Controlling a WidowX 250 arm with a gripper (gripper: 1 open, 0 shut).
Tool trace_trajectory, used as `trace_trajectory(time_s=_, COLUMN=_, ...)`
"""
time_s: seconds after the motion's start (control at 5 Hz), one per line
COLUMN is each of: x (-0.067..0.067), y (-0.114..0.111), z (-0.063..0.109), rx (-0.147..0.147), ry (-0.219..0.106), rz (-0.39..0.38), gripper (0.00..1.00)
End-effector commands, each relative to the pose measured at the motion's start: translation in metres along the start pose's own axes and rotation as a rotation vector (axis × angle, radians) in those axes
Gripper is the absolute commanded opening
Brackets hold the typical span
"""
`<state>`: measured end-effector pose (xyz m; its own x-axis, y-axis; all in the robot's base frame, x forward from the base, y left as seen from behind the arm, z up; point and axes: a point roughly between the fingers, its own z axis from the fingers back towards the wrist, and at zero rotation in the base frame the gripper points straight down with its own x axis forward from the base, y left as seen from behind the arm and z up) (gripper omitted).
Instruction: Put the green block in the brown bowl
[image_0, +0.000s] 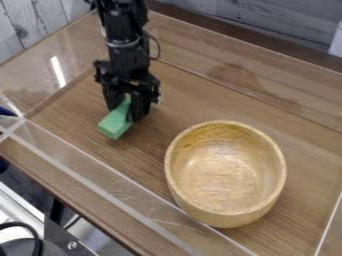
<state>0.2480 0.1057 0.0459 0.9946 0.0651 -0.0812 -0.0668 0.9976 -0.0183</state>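
At the left of the wooden table (214, 70), in the single camera view, the black claw (126, 106) is pointing straight down from the arm (124, 35) and is grasping the green block (115, 122). Its two dark fingers (108, 96) are pressing on the block's upper end from either side, so the jaws are standing partly apart with the bar between them. The block is tilting: its upper end is sitting between the fingertips, while its lower end is sloping down toward the near left and is lying close to the tabletop. Whether that lower end is touching the wood or hanging just clear of it cannot be told from this angle. A thin shadow is showing under the block.

Down and to the right of the claw, well apart from it, the brown bowl (181, 178) is sitting upright on the table. It is round, light wood with visible grain and a thick rim, and its hollow is facing up. The block is lying wholly outside the bowl, to its upper left.

A clear plastic wall (80, 160) is running along the near side of the table, below the claw and in front of the bowl, and glare is showing separately to the claw's left.
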Motion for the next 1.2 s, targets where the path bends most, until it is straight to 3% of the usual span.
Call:
trace_trajectory(time_s=0.0, x=0.014, y=-0.008, z=0.05, rx=0.024, ry=-0.112, rz=0.008, gripper=0.0)
trace_trajectory(time_s=0.4, x=0.004, y=-0.04, z=0.064, rx=-0.012, ry=-0.115, rz=-0.042, gripper=0.0)
trace_trajectory(time_s=0.6, x=-0.001, y=-0.068, z=0.068, rx=-0.028, ry=-0.114, rz=-0.091, gripper=0.0)
trace_trajectory(time_s=1.0, x=-0.006, y=-0.134, z=0.058, rx=-0.044, ry=-0.102, rz=-0.189, gripper=0.0)
